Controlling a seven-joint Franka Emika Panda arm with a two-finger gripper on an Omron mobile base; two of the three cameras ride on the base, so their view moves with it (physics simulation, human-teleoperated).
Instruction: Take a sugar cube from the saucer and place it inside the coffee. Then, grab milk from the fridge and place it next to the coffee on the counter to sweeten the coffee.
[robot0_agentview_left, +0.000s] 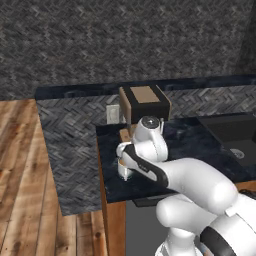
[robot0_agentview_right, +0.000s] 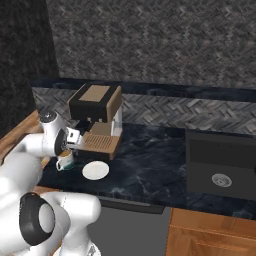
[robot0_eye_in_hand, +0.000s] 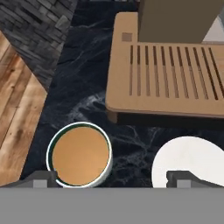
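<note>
Looking across the counter (robot0_agentview_right: 150, 165), I see the coffee machine (robot0_agentview_right: 97, 117) at its left end, with the saucer (robot0_agentview_right: 95, 170) in front of it and the coffee (robot0_agentview_right: 65, 160) just beside that. My gripper (robot0_eye_in_hand: 111, 177) hovers above mug and saucer, fingers spread wide with nothing between them. I can't make out a sugar cube anywhere, so it may already be in; the milk run is left.
</note>
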